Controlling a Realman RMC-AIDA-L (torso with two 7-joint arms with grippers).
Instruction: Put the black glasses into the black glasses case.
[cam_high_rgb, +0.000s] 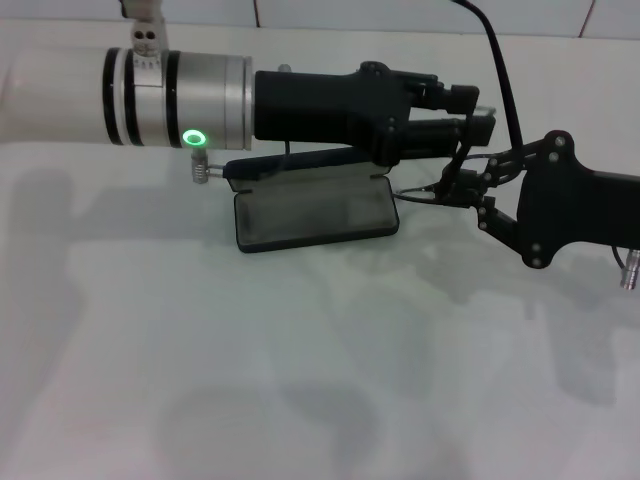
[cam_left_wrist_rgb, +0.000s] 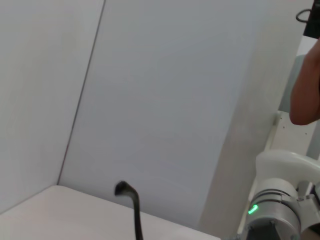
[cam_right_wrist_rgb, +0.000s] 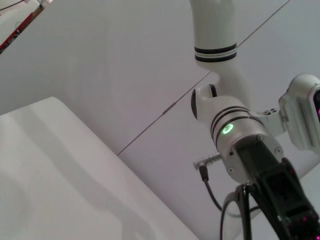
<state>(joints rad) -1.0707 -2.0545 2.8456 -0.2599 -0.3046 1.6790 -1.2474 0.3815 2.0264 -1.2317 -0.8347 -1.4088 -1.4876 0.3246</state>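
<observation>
The black glasses case (cam_high_rgb: 315, 215) lies open on the white table, grey lining up, with its lid partly hidden behind my left arm. My left arm reaches across above it, and my left gripper (cam_high_rgb: 476, 118) hangs in the air just past the case's right end. My right gripper (cam_high_rgb: 468, 188) comes in from the right, just below the left one, and is shut on the black glasses (cam_high_rgb: 432, 190), held above the table beside the case. One lens also shows in the right wrist view (cam_right_wrist_rgb: 233, 216), right against my left gripper (cam_right_wrist_rgb: 272, 185).
A black temple of the glasses runs up from the right gripper. The left wrist view shows a wall, the tip of that temple and the right arm's wrist (cam_left_wrist_rgb: 272, 210). White table (cam_high_rgb: 300, 380) stretches in front of the case.
</observation>
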